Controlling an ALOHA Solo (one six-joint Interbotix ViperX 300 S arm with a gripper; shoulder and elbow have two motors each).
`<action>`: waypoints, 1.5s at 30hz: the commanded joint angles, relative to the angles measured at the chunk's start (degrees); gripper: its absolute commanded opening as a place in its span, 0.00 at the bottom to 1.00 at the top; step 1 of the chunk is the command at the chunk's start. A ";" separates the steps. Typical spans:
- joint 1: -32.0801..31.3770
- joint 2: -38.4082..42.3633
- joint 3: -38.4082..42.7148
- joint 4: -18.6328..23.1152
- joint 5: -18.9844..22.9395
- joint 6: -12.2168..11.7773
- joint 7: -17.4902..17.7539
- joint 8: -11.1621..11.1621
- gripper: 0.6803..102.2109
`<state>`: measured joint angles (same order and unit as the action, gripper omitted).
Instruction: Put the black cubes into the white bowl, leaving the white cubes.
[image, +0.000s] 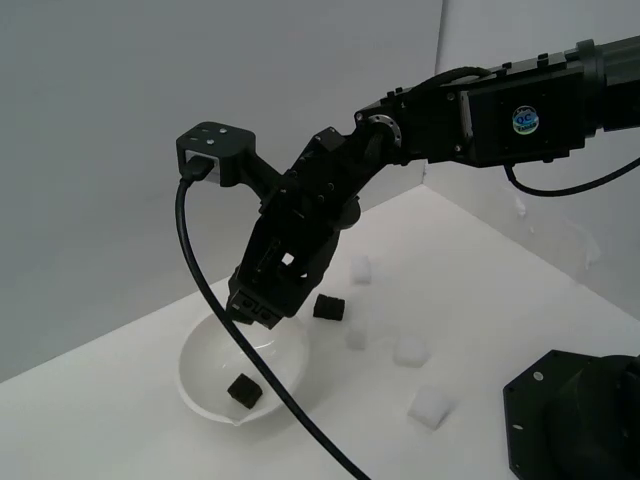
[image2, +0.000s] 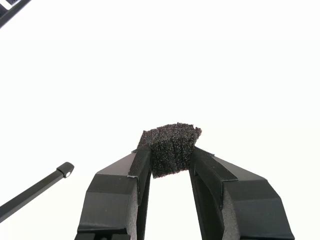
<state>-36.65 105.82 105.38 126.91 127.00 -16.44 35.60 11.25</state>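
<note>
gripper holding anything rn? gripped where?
Yes: the gripper is shut on a black cube, its pads pressed on two opposite side faces. The cube's far end sticks out past the fingertips.

White worktop (image: 560, 300), matte and evenly lit, narrowing to a far corner where two plain pale grey walls (image: 120, 120) meet at a vertical seam. Soft shadows fall along the worktop's far edge.

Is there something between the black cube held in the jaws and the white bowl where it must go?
Nothing visible. The gripper holds a black cube just above the white bowl, which holds only another black cube, off to one side.
</note>
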 joint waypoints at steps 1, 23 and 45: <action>-0.44 0.97 1.32 -1.32 -1.58 -1.49 0.00 0.35 0.07; 4.57 -0.09 0.35 -0.26 -0.70 -0.35 4.04 1.32 0.98; 18.11 1.58 1.93 10.37 10.20 -0.18 -5.27 8.44 0.98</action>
<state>-17.84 107.23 106.70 137.46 137.55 -16.00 30.41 18.90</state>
